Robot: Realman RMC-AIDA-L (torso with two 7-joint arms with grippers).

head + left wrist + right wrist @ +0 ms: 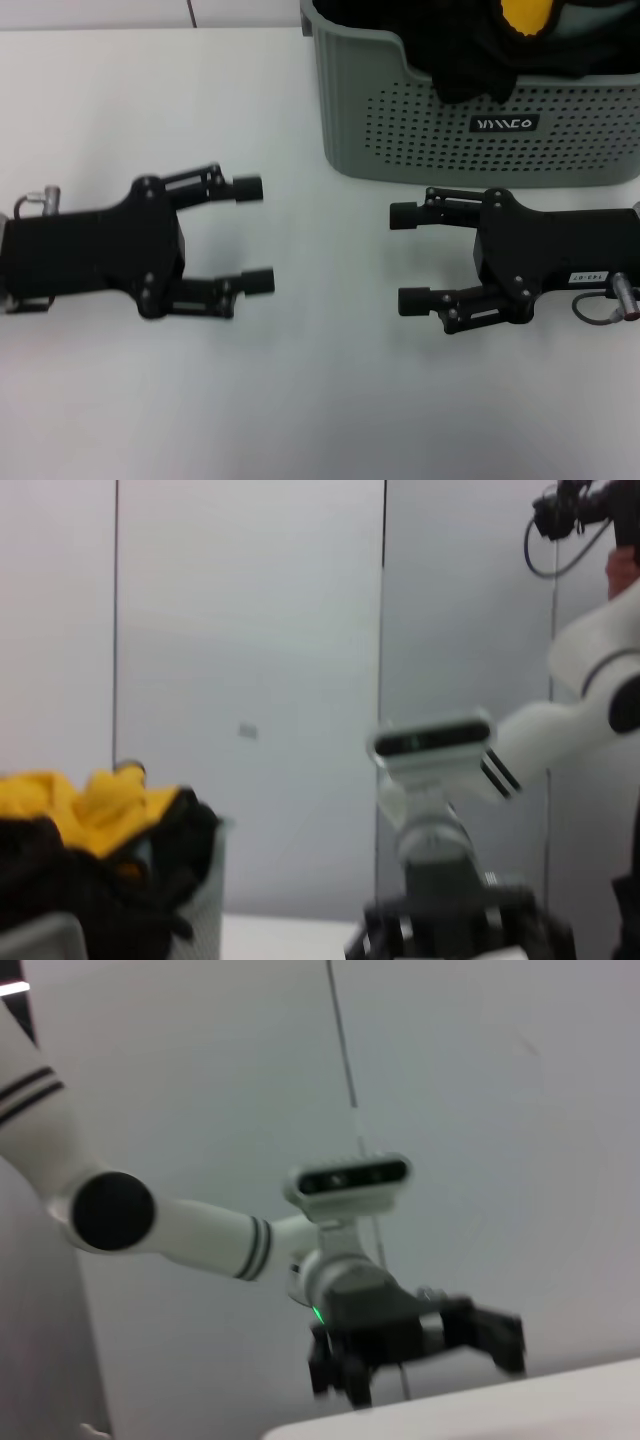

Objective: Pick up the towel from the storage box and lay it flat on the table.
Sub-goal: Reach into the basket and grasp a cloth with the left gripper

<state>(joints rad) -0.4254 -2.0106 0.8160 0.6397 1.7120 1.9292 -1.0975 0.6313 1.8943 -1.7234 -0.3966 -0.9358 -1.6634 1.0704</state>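
Head view: I log the table (300,400), white, with both of my grippers held up above it, fingertips pointing toward each other. Left gripper (254,234) at the left, jaws spread, nothing between them. Right gripper (408,258) at the right, jaws spread likewise, holding nothing, just in front of the box (480,130). The box stands at the far right of the table, grey-green, perforated wall, black logo label facing me. Inside it I see dark cloth heaped up and over the rim, with a patch of yellow towel (525,14) at the top. Left wrist view: the towel (85,805) shows as a yellow crumple atop dark cloth in the box (205,905); farther off, my right arm and the right gripper (455,935), its jaws not readable here. Right wrist view: my left arm across a table edge (480,1415), with the left gripper (505,1345), jaws apart.
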